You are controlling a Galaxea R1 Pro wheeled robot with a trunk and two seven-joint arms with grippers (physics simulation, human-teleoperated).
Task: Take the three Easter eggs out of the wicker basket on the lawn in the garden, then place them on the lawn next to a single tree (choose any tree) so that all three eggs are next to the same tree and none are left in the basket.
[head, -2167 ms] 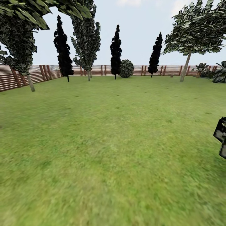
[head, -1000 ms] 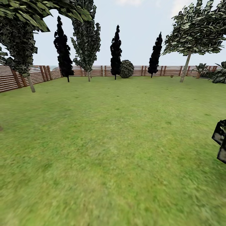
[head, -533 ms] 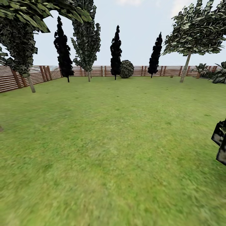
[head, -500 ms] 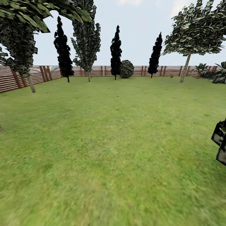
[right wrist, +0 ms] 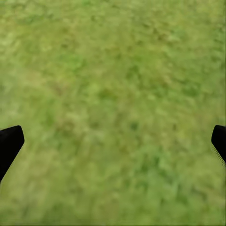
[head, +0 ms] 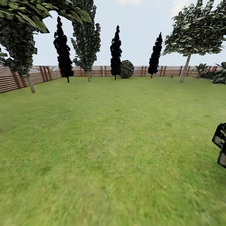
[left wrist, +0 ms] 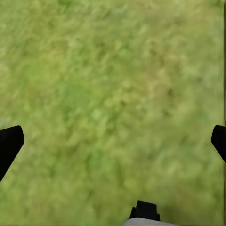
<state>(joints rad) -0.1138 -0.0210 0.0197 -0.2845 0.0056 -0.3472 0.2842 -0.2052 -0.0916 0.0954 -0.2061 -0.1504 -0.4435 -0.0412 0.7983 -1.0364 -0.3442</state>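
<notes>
Your left gripper (left wrist: 113, 146): fingers (left wrist: 9, 143) spread wide, one at each edge of its wrist view, nothing between them, bare lawn (left wrist: 113, 94) beneath; your right gripper (right wrist: 113, 141): fingertips (right wrist: 9, 141) likewise set far apart, empty, over grass. Lawn, head view (head: 113, 141): broad mottled green, running flat to the fence (head: 94, 70); a dark angular object (head: 220, 144) intrudes at the right edge, identity unclear. Tree, pale slanted trunk, leafy crown (head: 185, 67): far right, just before the fence; a second pale-trunked tree (head: 30, 84): left, beside the side fence. Dark cypresses (head: 115, 51): several, spaced along the far fence; round shrub (head: 126, 69): just beside the middle cypress; leafy plants (head: 219, 75): far right corner.
</notes>
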